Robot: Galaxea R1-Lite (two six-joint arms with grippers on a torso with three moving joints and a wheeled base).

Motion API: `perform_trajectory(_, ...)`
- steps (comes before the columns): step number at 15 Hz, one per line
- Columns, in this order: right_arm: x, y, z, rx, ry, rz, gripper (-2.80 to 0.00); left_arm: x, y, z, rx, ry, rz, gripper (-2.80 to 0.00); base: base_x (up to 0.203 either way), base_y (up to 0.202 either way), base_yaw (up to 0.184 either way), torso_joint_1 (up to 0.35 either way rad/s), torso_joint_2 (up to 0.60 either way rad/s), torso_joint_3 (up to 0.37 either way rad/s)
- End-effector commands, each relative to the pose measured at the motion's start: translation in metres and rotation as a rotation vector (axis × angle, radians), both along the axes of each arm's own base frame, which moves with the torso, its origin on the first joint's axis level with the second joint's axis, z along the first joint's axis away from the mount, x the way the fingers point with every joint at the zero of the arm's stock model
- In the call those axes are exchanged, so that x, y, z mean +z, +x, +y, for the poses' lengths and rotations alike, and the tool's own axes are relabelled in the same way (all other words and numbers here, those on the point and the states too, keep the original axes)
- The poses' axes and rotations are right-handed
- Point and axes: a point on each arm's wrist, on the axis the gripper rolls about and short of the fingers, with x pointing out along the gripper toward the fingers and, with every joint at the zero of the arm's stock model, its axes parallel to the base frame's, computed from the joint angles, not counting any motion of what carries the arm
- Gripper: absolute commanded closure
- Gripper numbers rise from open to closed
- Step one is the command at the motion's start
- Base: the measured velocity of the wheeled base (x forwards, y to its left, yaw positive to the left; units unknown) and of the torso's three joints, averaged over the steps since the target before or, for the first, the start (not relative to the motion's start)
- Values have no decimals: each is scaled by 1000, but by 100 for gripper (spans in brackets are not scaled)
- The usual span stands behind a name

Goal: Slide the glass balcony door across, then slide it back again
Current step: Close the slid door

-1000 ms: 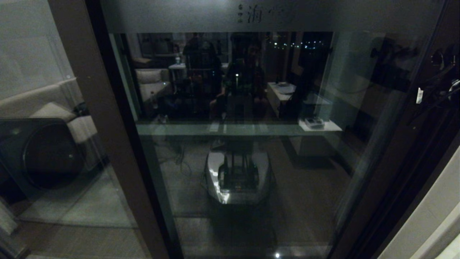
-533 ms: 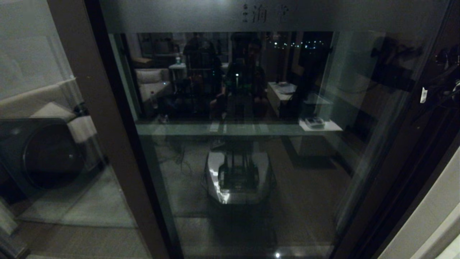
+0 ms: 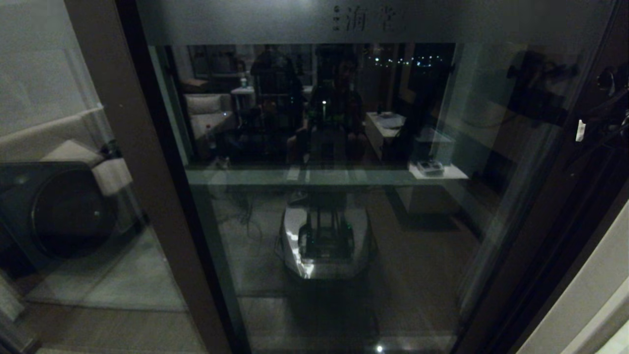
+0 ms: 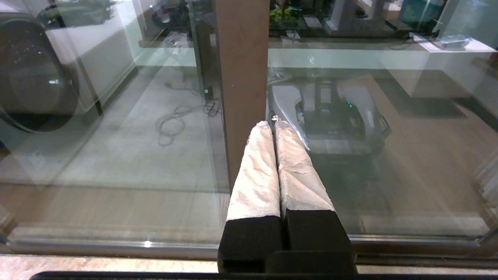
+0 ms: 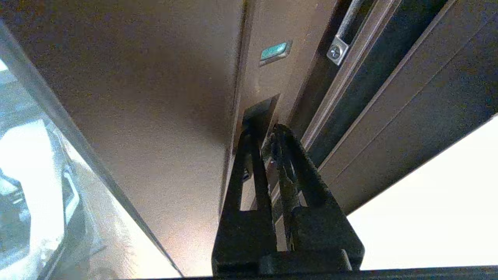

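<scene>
The glass balcony door point(image 3: 344, 196) fills the head view, with a frosted top band of Chinese characters point(image 3: 368, 22) and a brown left stile point(image 3: 132, 147). At its right edge, my right gripper point(image 5: 264, 130) is shut, its dark fingertips pushed into the recessed slot handle point(image 5: 260, 111) on the edge stile. In the head view only the right arm point(image 3: 607, 108) shows, dark against the frame. My left gripper point(image 4: 273, 123) is shut with nothing in it. Its white-wrapped fingers point(image 4: 256, 171) point at the edge of a brown stile point(image 4: 241, 70) by the glass.
A dark round-fronted washing machine point(image 3: 59, 211) stands behind the glass at the left. The door frame and track rails point(image 5: 373, 97) run along the right beside a pale wall point(image 3: 585, 295). The floor track point(image 4: 116, 245) lies below. The glass mirrors my own base point(image 3: 324, 241).
The characters on the frosted band and my right arm have shifted a little to the right; the door has slid slightly that way.
</scene>
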Motion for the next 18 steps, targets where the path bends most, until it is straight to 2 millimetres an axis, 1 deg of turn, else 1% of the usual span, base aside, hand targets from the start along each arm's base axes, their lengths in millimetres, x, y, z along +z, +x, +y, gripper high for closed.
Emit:
perform_trajectory(1, 1, 0, -4, -9, -3, -4, 0, 0, 0, 0, 0, 0, 0, 0, 0, 0, 0, 0, 0, 0)
perform_trajectory(5, 1, 3, -15, -32, -6, -13, 0, 0, 0, 0, 0, 0, 0, 0, 0, 0, 0, 0, 0, 0)
perform_trajectory(18, 1, 2, -18, -27, -3, -14, 0, 0, 0, 0, 0, 0, 0, 0, 0, 0, 0, 0, 0, 0)
